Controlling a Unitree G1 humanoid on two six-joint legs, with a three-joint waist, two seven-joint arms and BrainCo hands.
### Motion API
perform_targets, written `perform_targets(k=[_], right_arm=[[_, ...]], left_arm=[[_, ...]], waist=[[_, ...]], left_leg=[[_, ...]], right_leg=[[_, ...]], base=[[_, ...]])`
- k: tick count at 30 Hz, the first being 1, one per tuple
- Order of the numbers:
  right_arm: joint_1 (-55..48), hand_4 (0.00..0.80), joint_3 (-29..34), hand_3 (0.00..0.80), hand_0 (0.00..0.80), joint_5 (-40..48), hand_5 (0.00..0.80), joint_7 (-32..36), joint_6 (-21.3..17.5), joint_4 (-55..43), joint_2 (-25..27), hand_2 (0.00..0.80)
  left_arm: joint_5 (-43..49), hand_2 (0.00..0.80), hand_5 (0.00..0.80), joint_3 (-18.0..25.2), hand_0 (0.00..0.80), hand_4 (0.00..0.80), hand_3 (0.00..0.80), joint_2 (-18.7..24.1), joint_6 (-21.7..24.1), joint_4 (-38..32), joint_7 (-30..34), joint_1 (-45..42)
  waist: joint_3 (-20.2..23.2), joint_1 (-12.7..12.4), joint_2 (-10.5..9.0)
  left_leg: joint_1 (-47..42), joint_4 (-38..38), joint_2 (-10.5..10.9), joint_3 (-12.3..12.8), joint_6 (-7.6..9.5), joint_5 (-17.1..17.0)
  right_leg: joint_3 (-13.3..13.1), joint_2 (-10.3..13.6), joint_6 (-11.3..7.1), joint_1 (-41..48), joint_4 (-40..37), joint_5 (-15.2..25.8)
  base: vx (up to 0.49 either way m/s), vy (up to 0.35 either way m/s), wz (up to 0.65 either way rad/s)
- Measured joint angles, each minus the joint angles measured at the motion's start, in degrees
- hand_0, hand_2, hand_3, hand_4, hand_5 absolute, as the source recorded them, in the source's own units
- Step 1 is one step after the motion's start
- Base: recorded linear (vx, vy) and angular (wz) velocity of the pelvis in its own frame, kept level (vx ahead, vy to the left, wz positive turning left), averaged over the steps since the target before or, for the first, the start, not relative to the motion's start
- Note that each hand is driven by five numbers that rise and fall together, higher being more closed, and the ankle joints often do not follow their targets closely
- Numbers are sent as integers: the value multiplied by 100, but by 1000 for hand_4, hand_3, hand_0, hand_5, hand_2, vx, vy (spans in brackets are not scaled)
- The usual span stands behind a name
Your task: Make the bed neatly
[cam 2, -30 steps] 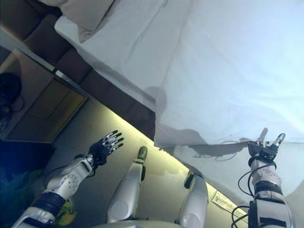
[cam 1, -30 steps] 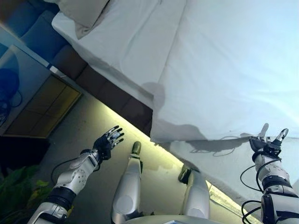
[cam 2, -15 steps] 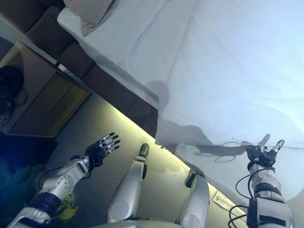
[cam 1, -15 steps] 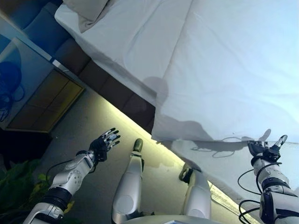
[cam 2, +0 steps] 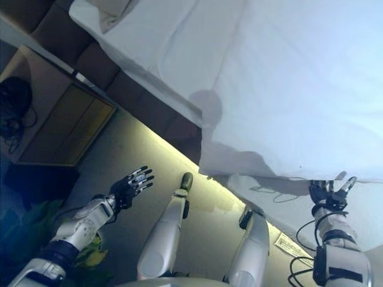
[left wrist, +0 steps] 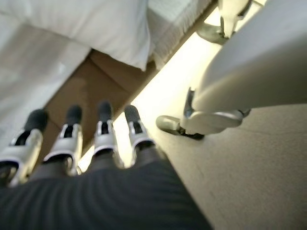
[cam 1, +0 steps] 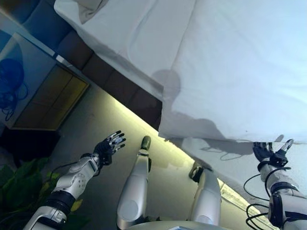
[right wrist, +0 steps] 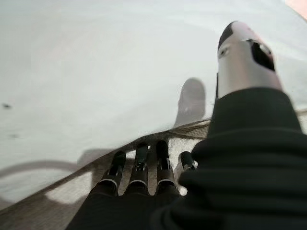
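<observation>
A white duvet (cam 1: 240, 72) covers the bed, and its near edge hangs over the mattress side (cam 1: 230, 163). My right hand (cam 1: 271, 153) is at that edge on the right. In the right wrist view its fingers (right wrist: 139, 167) reach straight to the duvet's hem (right wrist: 96, 62), thumb spread apart, holding nothing. My left hand (cam 1: 109, 145) hovers open over the floor, well short of the bed. Past its fingers (left wrist: 72, 139) in the left wrist view shows the duvet's hanging corner (left wrist: 105, 28). A pillow (cam 1: 88, 5) lies at the bed's far left end.
The brown bed base (cam 1: 110, 81) runs diagonally with a lit strip along the floor below it. A wooden nightstand (cam 1: 43, 91) stands to the left, with a green plant (cam 1: 19, 182) at the lower left. Grey floor (cam 1: 91, 124) lies between nightstand and bed.
The camera has shifted, sliding the whole scene. My right hand sits slightly lower against the duvet's edge. My left hand stays open over the floor.
</observation>
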State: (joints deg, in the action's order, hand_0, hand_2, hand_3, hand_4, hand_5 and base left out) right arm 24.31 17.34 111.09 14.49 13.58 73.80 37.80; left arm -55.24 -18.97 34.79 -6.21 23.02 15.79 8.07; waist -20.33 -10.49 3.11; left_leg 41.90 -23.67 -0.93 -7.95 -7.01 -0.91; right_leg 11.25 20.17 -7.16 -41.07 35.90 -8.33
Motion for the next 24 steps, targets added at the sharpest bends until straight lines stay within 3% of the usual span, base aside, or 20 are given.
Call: perform_targets(k=[9,11,12,24], right_arm=[[186,0,-2,0,0,-1,0,-5,176,129,405,0],[234,442,-5,442,442,-2,442,-21,178,128,484,442],[245,800,-5,800,800,-2,800,-38,172,125,519,800],[549,800,1,800,800,-1,800,-182,-92,-44,836,800]], left_arm=[[-7,0,0,5,0,0,0,41,86,-291,22,16],[-7,0,0,4,0,0,0,76,78,-365,38,8],[-8,0,0,4,0,0,0,82,82,-369,49,14],[-20,0,0,5,0,0,0,249,37,-352,110,8]], waist=[[-45,4,91],[-47,11,103],[-48,-4,105],[-45,-25,104]], left_leg=[[128,-5,5,-7,-25,-29],[168,15,-23,-8,-33,-42],[183,9,-19,-4,-25,-70],[274,-126,-26,13,-20,-80]], right_leg=[[4,32,-42,-103,56,-57],[21,34,-37,-129,71,-75],[9,17,-20,-145,79,-58],[9,22,8,-196,186,-57]], base=[[10,-11,4],[14,-11,6],[27,-16,5],[12,-2,1]])
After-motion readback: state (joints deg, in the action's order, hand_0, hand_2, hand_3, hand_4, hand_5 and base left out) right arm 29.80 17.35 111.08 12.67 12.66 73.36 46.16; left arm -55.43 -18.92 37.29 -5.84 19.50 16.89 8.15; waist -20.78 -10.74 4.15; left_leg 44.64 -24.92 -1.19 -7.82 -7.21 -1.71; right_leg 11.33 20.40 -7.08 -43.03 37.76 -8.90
